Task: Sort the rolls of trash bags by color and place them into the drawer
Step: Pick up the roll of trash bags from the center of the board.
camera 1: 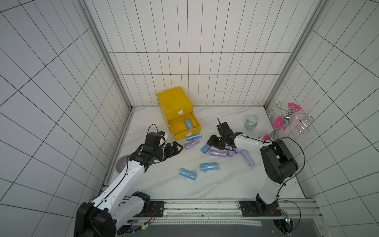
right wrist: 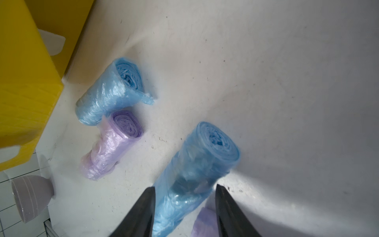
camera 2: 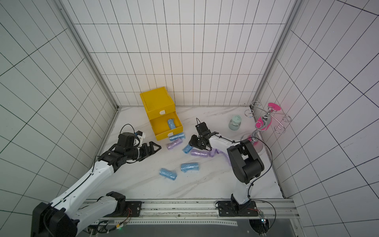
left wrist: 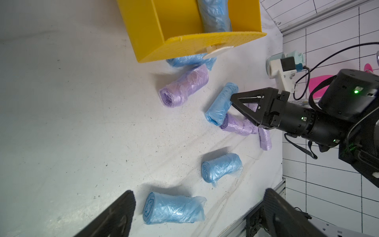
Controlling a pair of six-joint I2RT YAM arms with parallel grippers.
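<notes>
**Top views.** A yellow drawer cabinet [camera 1: 174, 100] is set at the far left of the marble table [camera 1: 155, 184]. Its upper drawer is shut and its contents are hidden. The lower drawer [camera 1: 187, 133] is pulled out, and one stowed blue roll [camera 1: 189, 124] is seen in it. The remaining rolls are scattered on the table:
- A front blue roll [camera 1: 193, 136] lies against the drawer front.
- A lilac roll [camera 1: 191, 143] lies just beside it.
- Further lilac rolls [camera 1: 217, 153] run rightward beneath the right arm.
- A near blue roll [camera 1: 208, 167] and the nearest blue roll [camera 1: 188, 173] lie apart from the others.

No green roll is seen. The left gripper [camera 1: 178, 148] is held left of the scatter. The right gripper [camera 2: 193, 143] is lowered over the target blue roll [camera 2: 187, 148]. A pale green jar [camera 1: 251, 122] and a wire rack [camera 1: 289, 119] stand at the far right, well apart.

**Left wrist view.** The jaws of the left gripper [left wrist: 199, 190] are shown wide and empty. The nearest blue roll [left wrist: 174, 209] lies between them and is not touched.

**Right wrist view.** The target blue roll [right wrist: 194, 160] is flanked by the jaws of the right gripper [right wrist: 185, 186], one on each side of its near end. Whether it is pinched cannot be told.

**Handling.** The rolls are judged light, soft and slick, with crinkled film that yields under pressure. A loose flap is shown on some ends. A hold across the middle of the cylinder is advised, so that pivoting and unrolling are limited.
</notes>
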